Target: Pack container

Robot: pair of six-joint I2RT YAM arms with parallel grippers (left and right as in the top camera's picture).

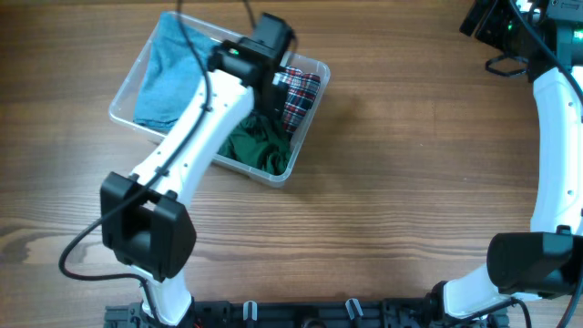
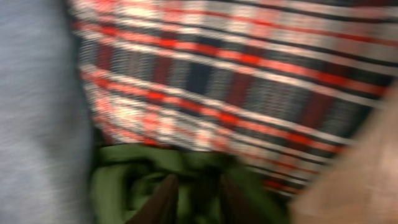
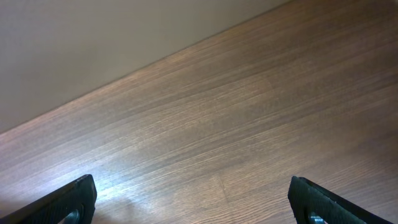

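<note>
The container (image 1: 123,97), a clear plastic bin, stands at the table's back left. It holds a blue cloth (image 1: 168,73), a red plaid cloth (image 1: 301,96) and a green cloth (image 1: 260,146). My left gripper (image 2: 196,186) is above the bin, over the green cloth (image 2: 124,186) just below the plaid cloth (image 2: 236,81). Its fingers stand a little apart with green fabric in the gap. The view is blurred, so a pinch does not show. My right gripper (image 3: 193,193) hangs wide open over bare wood at the far right, holding nothing.
The left arm (image 1: 196,137) lies across the bin and hides its middle. The right arm (image 1: 556,137) runs along the table's right edge. A black rail (image 1: 301,314) lines the front edge. Wood table (image 1: 410,182) lies between the arms.
</note>
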